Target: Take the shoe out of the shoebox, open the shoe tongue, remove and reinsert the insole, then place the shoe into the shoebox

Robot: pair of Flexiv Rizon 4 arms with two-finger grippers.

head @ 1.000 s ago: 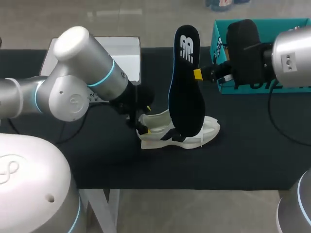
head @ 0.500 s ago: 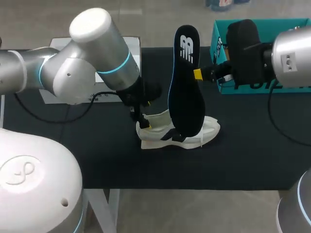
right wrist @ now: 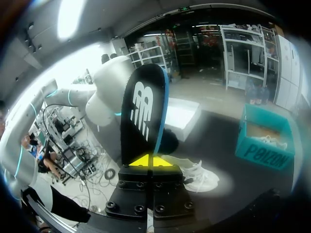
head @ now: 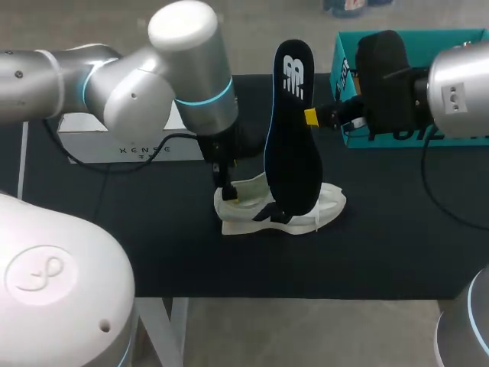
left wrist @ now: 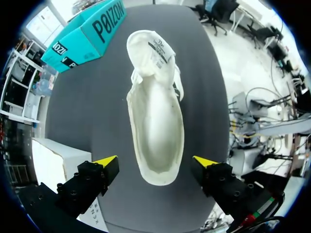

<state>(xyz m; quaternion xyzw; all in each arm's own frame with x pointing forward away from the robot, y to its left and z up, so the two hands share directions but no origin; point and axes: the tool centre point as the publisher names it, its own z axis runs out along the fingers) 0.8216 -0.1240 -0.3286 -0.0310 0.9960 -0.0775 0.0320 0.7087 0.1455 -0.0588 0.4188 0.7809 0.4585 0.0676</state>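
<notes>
At the far left edge of the black bench (head: 382, 229) lay a flat white box (head: 114, 141), and the left arm came in over it toward the middle. The left gripper (head: 227, 195) hung just above the heel of the white shoe (head: 306, 214), its fingers spread wide. In the left wrist view the gripper (left wrist: 154, 162) had one yellow tip on each side of the heel of the shoe (left wrist: 155, 126), neither tip touching it, and the shoe's mouth gaped open with its tongue folded forward toward the toe. The shoe stood on its sole near the middle of the bench, heel toward the left arm and toe toward the right edge. Over it the dark insole (head: 293, 145) stood almost upright, logo end up; its lower end overlapped the shoe in the head view, though whether the two touched could not be told. The right gripper (head: 312, 117) was clamped on the insole's right edge, high up, and the right wrist view showed the yellow tips (right wrist: 150, 160) pinched together on the insole (right wrist: 143, 116). The teal shoebox (head: 345, 61) sat open at the far right corner of the bench, behind the right arm, well apart from the shoe.
</notes>
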